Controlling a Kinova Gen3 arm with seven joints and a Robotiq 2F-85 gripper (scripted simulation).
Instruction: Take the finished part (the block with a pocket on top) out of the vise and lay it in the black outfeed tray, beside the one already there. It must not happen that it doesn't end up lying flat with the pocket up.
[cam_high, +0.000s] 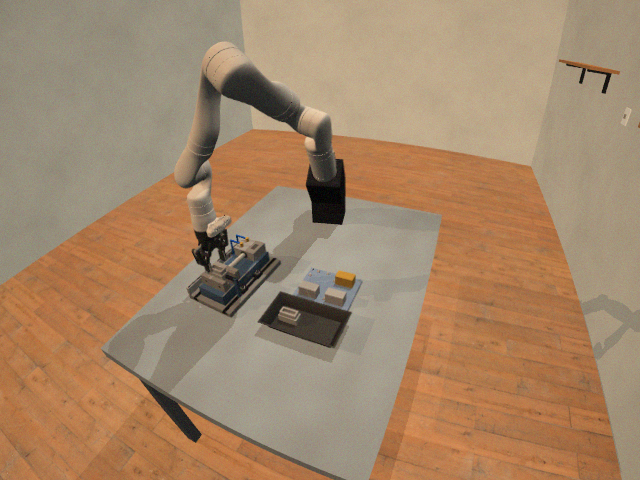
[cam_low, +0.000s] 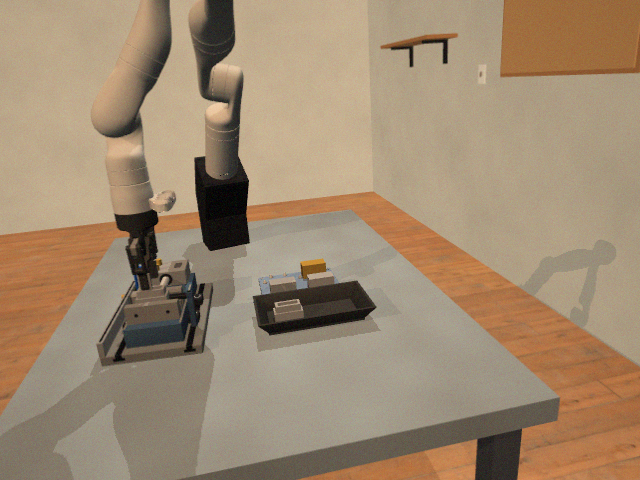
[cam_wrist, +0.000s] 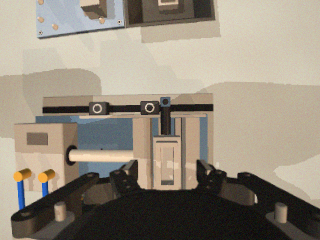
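The open gripper (cam_high: 216, 260) (cam_low: 144, 281) (cam_wrist: 167, 168) straddles the pocketed block (cam_wrist: 167, 162), empty-handed! Its long side runs near to far between the fingers.

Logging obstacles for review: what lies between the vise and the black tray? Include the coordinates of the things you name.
In the top view, only bare tabletop (cam_high: 253, 304) lies between vise (cam_high: 219, 294) and tray (cam_high: 312, 330).

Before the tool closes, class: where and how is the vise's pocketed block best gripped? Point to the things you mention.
Probably from above, across its two long outer sides: the block (cam_wrist: 173, 185) is elongated, its pocket faces up, and the tool's open fingers already flank those sides.
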